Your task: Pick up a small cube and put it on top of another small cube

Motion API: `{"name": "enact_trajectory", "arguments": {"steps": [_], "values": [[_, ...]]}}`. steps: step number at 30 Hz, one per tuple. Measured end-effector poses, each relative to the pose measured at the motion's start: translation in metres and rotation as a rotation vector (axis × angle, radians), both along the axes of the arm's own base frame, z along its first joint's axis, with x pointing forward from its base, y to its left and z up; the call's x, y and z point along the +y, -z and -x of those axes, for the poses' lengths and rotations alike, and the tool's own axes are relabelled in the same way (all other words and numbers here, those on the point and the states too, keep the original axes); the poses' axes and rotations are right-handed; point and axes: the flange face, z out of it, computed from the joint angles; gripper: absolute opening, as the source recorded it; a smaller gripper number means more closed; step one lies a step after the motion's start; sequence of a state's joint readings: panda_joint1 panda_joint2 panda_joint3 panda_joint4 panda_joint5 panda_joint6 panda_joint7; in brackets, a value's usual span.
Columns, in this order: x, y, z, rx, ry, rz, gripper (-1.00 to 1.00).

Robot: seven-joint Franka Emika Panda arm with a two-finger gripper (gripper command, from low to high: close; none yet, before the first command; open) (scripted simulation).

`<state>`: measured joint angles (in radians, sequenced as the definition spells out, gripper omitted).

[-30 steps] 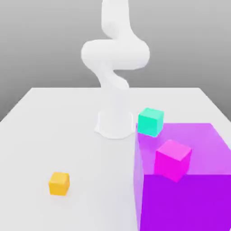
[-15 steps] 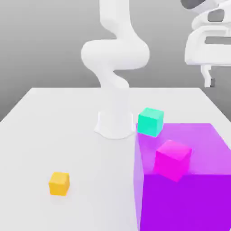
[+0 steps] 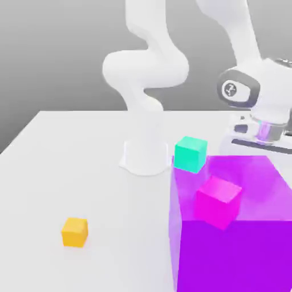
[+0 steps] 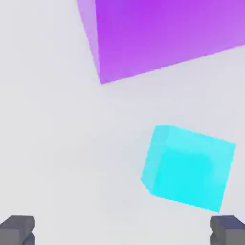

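Now | pincer (image 4: 122,232) open | cubes: one sky-blue cube (image 4: 187,166), one teal-green cube (image 3: 190,153), one magenta cube (image 3: 218,201), one orange cube (image 3: 74,231)

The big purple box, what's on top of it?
A magenta cube sits on the big purple box. A teal-green cube stands on the box's back left corner. The table behind the box's far side is covered.

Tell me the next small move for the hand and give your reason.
Probably centre the hand over the cyan cube, then lower. In the hand view the cube lies on the white table off to one side between the open fingers, nearer one than the other, with nothing held. The big purple block stands close by, so keep the shift small.
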<state>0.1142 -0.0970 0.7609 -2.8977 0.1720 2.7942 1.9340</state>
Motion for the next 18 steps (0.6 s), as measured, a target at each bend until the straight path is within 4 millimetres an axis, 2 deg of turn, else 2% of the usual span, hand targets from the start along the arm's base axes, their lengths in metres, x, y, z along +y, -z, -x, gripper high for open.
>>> {"name": "enact_trajectory", "arguments": {"steps": [2, 5, 16, 17, 18], "values": [[-0.021, 0.008, -0.001, -0.010, 0.085, -0.020, 0.00], [-0.029, 0.019, -0.006, -0.018, 0.125, -0.024, 0.00], [-0.028, 0.071, -0.001, -0.015, 0.116, -0.029, 0.00], [-0.029, 0.075, -0.001, -0.014, 0.116, -0.028, -1.00], [-0.029, 0.075, -0.001, -0.014, 0.116, -0.028, -1.00]]}}
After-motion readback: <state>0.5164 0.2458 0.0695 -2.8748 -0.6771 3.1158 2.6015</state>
